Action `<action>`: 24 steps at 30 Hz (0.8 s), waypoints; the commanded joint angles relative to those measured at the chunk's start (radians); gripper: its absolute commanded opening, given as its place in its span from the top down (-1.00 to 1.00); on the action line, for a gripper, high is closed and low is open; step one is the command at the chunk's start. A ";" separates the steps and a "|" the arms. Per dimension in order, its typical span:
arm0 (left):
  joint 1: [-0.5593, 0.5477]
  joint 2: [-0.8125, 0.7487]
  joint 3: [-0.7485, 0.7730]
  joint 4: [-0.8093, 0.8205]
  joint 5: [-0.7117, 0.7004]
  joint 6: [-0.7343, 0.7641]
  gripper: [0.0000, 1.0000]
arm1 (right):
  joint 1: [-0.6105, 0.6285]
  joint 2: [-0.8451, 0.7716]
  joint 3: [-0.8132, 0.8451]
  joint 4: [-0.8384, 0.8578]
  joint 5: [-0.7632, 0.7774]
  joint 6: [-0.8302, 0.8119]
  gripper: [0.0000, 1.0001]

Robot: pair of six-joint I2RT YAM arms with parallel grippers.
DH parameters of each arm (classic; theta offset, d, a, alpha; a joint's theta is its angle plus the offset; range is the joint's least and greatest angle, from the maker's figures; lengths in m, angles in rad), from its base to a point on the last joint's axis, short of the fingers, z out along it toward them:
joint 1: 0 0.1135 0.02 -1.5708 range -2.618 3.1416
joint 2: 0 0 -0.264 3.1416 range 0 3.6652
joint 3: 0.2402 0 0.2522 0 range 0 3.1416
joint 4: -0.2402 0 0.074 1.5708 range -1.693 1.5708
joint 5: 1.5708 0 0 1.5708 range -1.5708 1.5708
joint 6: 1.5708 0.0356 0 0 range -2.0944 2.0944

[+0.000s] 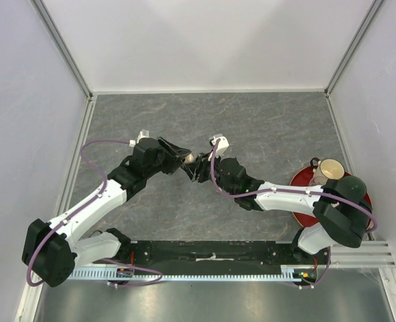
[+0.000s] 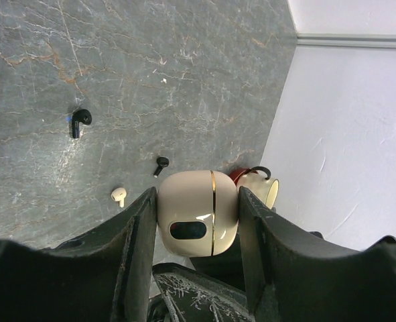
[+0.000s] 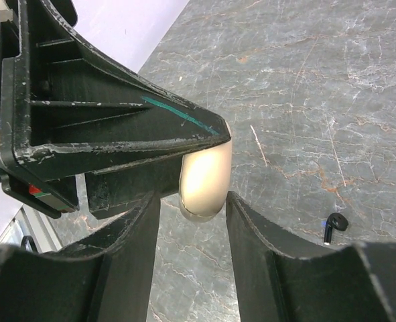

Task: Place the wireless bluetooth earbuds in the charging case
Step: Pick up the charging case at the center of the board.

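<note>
The gray marbled counter (image 1: 251, 127) is closed in by pale walls, and close to its near right corner a red plate (image 1: 298, 184) carries a cream cup (image 1: 330, 169). Toward the middle of the counter the left claw (image 2: 198, 201) is clenched on the cream case (image 2: 198, 225), while the right claw (image 3: 192, 199) is released, its fingers spread on either side of the same case. Beyond the case, loose on the counter, lie a cream earbud (image 2: 119, 196), then a black earbud (image 2: 161, 165), and farther off a second black earbud (image 2: 80, 121).
</note>
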 commanded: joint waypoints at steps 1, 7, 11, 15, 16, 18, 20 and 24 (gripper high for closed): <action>-0.006 -0.001 0.011 0.053 0.011 -0.029 0.95 | 0.005 0.013 0.024 0.082 -0.007 0.002 -0.02; -0.006 -0.005 0.002 0.053 0.011 -0.032 0.95 | 0.005 -0.004 0.014 0.096 0.031 -0.011 0.15; -0.006 -0.002 0.000 0.054 0.011 -0.031 0.95 | 0.003 -0.015 0.014 0.095 0.054 -0.022 0.05; -0.006 -0.001 -0.003 0.054 0.011 -0.031 0.95 | 0.003 -0.031 0.009 0.098 0.083 -0.031 -0.03; -0.006 -0.001 -0.003 0.054 0.011 -0.031 0.95 | 0.003 -0.034 0.008 0.099 0.092 -0.034 -0.04; -0.006 -0.002 -0.003 0.056 0.011 -0.032 0.96 | 0.002 -0.038 0.006 0.101 0.103 -0.042 0.00; -0.006 -0.001 -0.003 0.056 0.011 -0.031 0.95 | 0.003 -0.036 0.004 0.101 0.108 -0.050 0.11; -0.006 0.002 -0.001 0.063 0.016 -0.032 0.95 | 0.005 -0.027 0.008 0.098 0.085 -0.045 0.14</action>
